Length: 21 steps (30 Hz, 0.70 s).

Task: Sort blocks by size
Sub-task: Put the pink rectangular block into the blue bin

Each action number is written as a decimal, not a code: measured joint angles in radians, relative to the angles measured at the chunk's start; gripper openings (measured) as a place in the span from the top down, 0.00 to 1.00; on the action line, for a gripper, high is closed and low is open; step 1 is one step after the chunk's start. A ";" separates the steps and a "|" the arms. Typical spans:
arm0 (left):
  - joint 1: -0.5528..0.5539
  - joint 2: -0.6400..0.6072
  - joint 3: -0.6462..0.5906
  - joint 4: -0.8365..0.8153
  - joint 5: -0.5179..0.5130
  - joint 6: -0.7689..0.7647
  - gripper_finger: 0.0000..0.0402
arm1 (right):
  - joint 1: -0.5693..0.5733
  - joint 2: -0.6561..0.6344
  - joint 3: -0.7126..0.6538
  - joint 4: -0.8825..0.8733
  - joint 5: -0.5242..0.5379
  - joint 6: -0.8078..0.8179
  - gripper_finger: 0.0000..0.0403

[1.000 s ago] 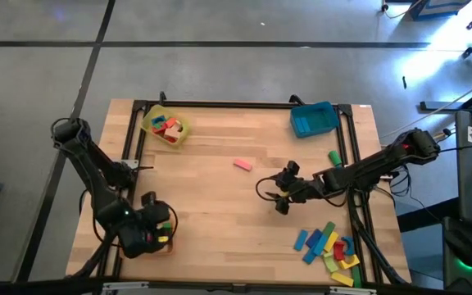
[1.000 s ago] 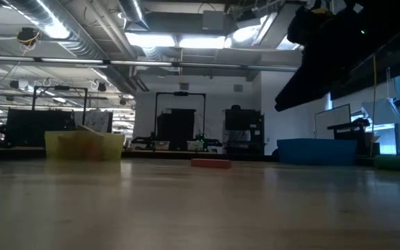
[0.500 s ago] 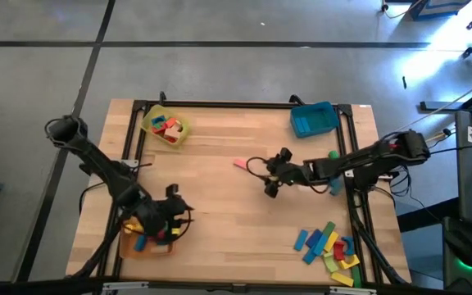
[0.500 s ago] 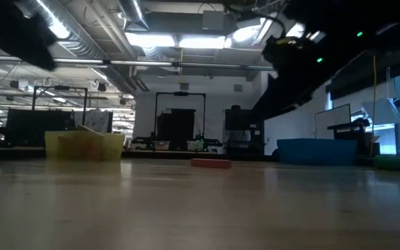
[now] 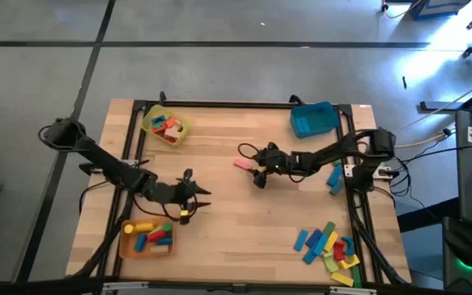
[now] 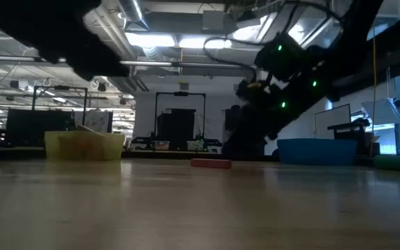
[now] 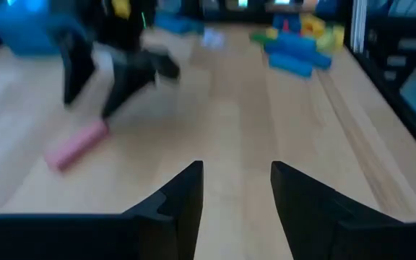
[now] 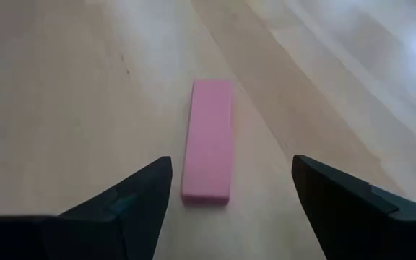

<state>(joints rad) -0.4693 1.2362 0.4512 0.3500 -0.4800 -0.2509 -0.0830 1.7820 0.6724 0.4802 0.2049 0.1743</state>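
Your right gripper [image 8: 226, 189] has its fingers spread wide and empty, and the pink bar [image 8: 209, 138] lies flat on the table [image 5: 244, 221] just ahead of the fingertips, in line with the gap between them and not touched by either. From above, that gripper [image 5: 258, 176] sits near the middle of the table, with the pink bar [image 5: 242, 164] right beside its tip.

Your left gripper [image 7: 235, 189] hangs over bare wood with its fingers parted and nothing between them. Out in front of it you can see the pink bar [image 7: 77, 144] and the other arm standing over it, blurred. From above, the left gripper [image 5: 193, 199] is just beyond the orange tray [image 5: 124, 247], which holds a few blocks in yellow, red, blue and green.

Farther from your right gripper, back toward the arm's base side, a pile of loose blocks [image 5: 329, 246] lies at the table's near right corner: blue bars, yellow and green pieces, a red one. A blue block [image 5: 335, 177] lies by the right rail close to that arm.

Farthest off, the yellow tray [image 5: 164, 125] with several red pieces sits at one far corner and the blue tray [image 5: 314, 119] at the other.
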 joint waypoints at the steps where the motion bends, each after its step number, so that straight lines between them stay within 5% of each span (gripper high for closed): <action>1: 0.020 0.000 -0.017 0.057 0.012 0.032 0.64 | -0.006 0.025 0.000 0.030 -0.007 0.000 0.28; 10: 0.184 0.000 -0.093 0.324 0.088 0.180 0.64 | -0.003 0.132 0.017 0.119 -0.004 -0.023 0.32; 21: 0.197 0.000 -0.098 0.317 0.090 0.184 0.64 | -0.002 0.133 0.017 0.117 0.005 -0.019 0.71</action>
<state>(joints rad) -0.2722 1.2362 0.3534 0.6666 -0.3903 -0.0666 -0.0849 1.9152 0.6891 0.5968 0.2096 0.1558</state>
